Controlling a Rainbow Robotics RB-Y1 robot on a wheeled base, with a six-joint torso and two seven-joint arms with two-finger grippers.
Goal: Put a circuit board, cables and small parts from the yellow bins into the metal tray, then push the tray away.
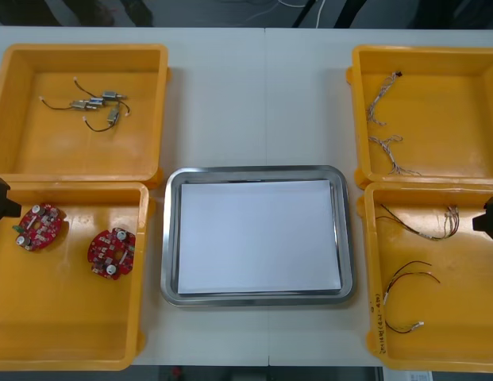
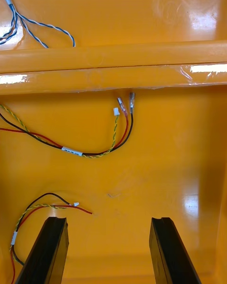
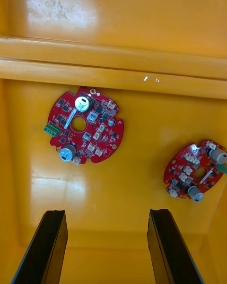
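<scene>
Altogether, two round red circuit boards (image 1: 40, 226) are counted, laid flat and apart on the floor of the near left yellow plastic bin (image 1: 71, 333). Each is studded with small grey and silver components, and a round hole is seen at the middle of one. Two red, yellow and black cables (image 1: 421, 226) are found in the near right yellow bin (image 1: 460, 333). Two twisted blue and white cables (image 1: 387, 147) are found in the far right bin (image 1: 452, 111). A few small metal parts (image 1: 99, 103) with thin black leads, too tangled to be counted surely, are found in the far left bin (image 1: 40, 135). One shiny metal tray (image 1: 171, 238), white inside, is set between the four bins on the light tabletop (image 1: 254, 95). The left tool (image 3: 106, 213) is poised over the boards' bin with its black fingers spread wide. The right tool (image 2: 108, 220) is poised likewise, wide, over the near right yellow bin.
</scene>
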